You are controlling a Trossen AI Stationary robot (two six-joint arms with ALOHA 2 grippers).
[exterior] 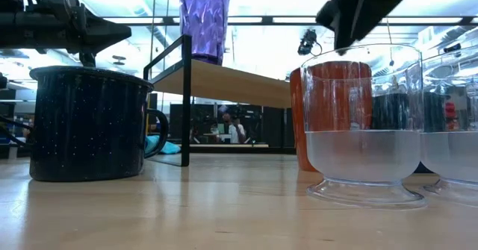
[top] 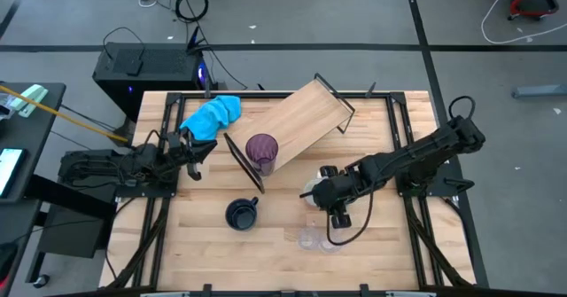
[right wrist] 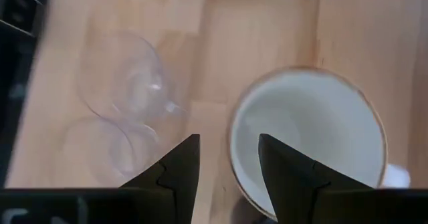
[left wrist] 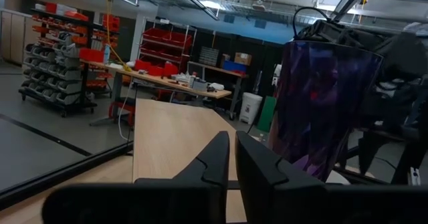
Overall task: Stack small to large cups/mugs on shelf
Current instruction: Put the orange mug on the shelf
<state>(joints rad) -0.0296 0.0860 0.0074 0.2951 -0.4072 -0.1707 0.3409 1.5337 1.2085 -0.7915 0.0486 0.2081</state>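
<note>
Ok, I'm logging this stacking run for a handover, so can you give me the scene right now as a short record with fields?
shelf: light wooden shelf with black metal frame ends, lying angled across the table
on shelf: purple translucent tumbler, upright near one end
on table: dark navy speckled mug; two small clear cups; white mug; bright blue cloth
left gripper: shut, beside the shelf
right gripper: open, above the white mug's rim

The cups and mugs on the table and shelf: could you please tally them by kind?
Purple tumbler: 1, on the shelf
Dark navy mug: 1
White mug: 1
Small clear cups: 2
Total: 5
</note>
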